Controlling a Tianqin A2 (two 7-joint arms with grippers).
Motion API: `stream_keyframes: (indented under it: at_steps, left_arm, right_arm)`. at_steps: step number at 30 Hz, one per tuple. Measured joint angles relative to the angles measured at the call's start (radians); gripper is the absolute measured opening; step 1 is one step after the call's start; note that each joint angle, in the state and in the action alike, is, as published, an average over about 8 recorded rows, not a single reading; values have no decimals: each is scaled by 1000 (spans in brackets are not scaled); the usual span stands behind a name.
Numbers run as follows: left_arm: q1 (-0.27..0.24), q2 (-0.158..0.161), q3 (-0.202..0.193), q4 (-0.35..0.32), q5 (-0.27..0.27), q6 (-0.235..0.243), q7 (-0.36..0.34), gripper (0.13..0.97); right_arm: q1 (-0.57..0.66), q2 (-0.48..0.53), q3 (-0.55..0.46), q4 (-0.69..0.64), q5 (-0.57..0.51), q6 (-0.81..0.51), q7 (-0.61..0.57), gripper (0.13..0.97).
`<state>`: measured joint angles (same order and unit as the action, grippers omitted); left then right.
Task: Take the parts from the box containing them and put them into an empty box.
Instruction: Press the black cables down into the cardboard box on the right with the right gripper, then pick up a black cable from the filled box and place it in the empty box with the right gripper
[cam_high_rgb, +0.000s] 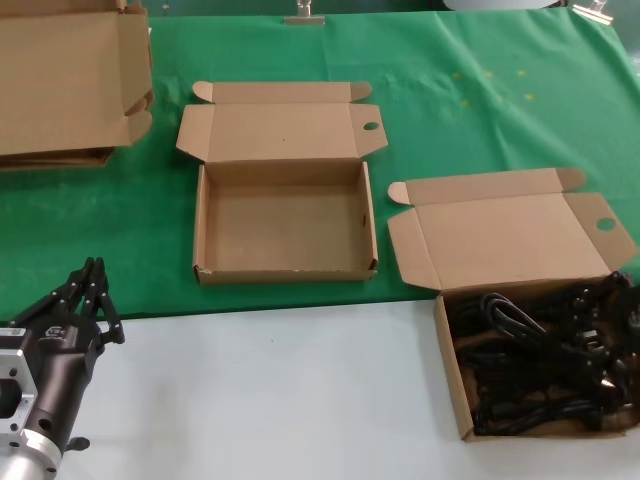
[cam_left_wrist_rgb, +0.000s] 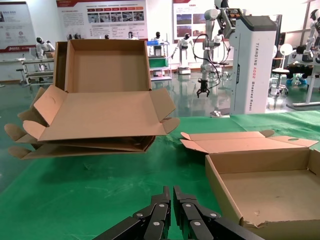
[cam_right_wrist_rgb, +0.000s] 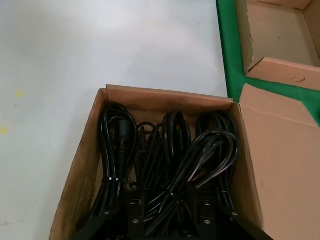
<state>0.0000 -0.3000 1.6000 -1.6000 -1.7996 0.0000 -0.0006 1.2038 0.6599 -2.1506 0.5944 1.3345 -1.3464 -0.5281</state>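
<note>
Glossy black coiled cables fill the corrugated cardboard box under the right gripper, whose fingers straddle one bundle, grip unclear; left gripper closed, left of the empty box.

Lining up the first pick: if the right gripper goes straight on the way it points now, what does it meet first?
Most likely the coiled power cables in the cable box. The right gripper points down into that pile, apparently very close.

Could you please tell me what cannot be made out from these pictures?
- Right gripper: right wrist view shows its fingertips apart, but whether they grip a cable is unclear; head view hardly shows it.
- Cables: overlapping bundles prevent a count.
- Full box: head view's edge cuts its far side.
- Cardboard stack: head view's edge crops it.
</note>
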Motion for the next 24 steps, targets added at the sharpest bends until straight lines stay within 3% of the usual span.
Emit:
stream_keyframes:
  at_steps: [10,24]
  left_arm:
    - [0,0,0,0,0,0,0,172]
    - [0,0,0,0,0,0,0,172]
  right_arm:
    - [2,15,20,36,15,-6,14,238]
    - [5,102,68,254,74,-98,151,183]
